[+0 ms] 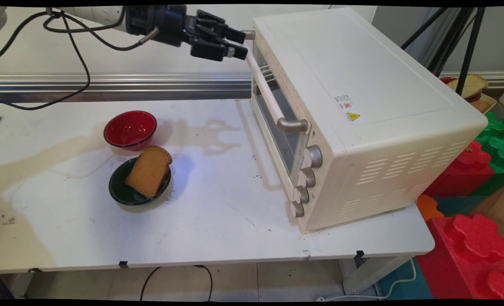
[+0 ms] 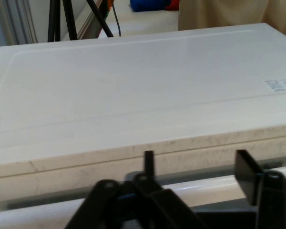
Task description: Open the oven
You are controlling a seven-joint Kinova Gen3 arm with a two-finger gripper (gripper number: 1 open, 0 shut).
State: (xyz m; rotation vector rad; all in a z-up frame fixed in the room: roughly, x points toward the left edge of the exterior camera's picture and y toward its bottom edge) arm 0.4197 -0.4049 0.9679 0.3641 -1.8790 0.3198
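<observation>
The black pincer is held high at the top of the main view, pointing to the right, just at the far end of the handle of the toaster oven. Its two fingers stand apart from each other, so the pincer is released and grasps nothing. In the hand view the fingertips rise in front of the upper front edge of the oven, and the pale handle bar runs across just behind them; I cannot tell if a finger touches the bar.

The oven is cream-white and stands on the right part of the white table, with its glass door facing left and closed. Four round knobs are in a row at the near end of the front, below the metal end of the handle. A small warning sticker is on the top of the oven.

On the left part of the table, well apart from the pincer, there is a red bowl. Just beside it, nearer to the camera, is a dark green bowl, and a slice of brown bread leans tilted in it, its top past the rim. Black cables hang from the arm at the upper left. To the right of the table, on the floor, large red and green foam blocks are lying.
</observation>
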